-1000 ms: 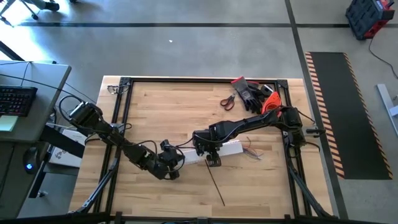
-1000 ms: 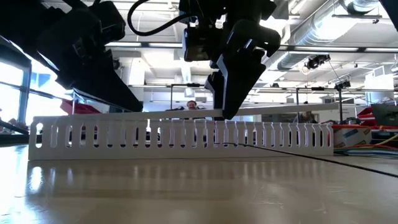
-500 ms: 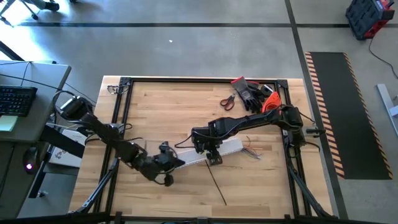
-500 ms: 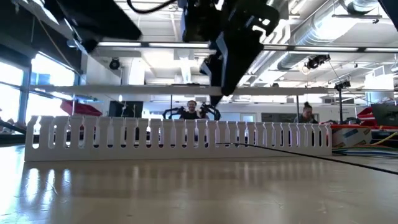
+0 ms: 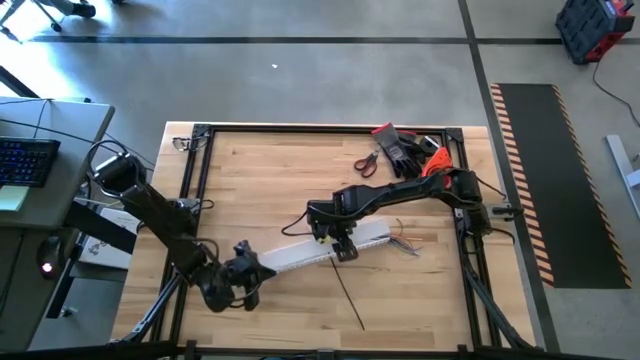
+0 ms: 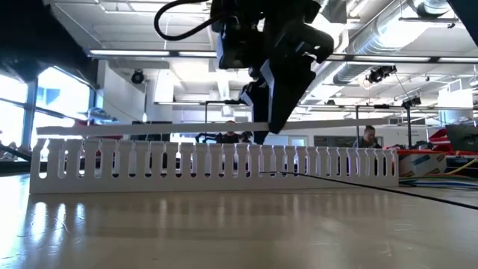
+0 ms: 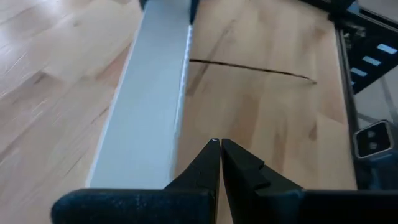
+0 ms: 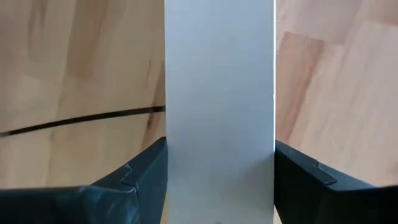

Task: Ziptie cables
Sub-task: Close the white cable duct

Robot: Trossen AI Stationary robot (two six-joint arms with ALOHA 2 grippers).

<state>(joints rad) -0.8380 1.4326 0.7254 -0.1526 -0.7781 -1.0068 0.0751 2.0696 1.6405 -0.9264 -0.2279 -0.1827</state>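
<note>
The long white duct [image 5: 325,246] lies slantwise across the middle of the counter [image 5: 260,180], with a thin black strip [image 5: 348,297] in front of it toward the near edge. Scissors [image 5: 366,163] and gloves [image 5: 405,150] crowd the far right corner; the far left boards lie open.

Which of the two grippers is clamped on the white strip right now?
The right gripper: its fingers sit against both edges of the flat white strip, above the slotted duct. The left gripper is shut on nothing, beside the strip's end.

Table [image 5: 260,190]: pale wood planks, black frame. Duct [image 6: 216,163]: white, slotted comb pattern; flat strip [image 8: 219,112]: plain white. Scissors [image 5: 366,163]: red handles; floor mat [image 5: 560,180]: black, orange-striped edge.
</note>
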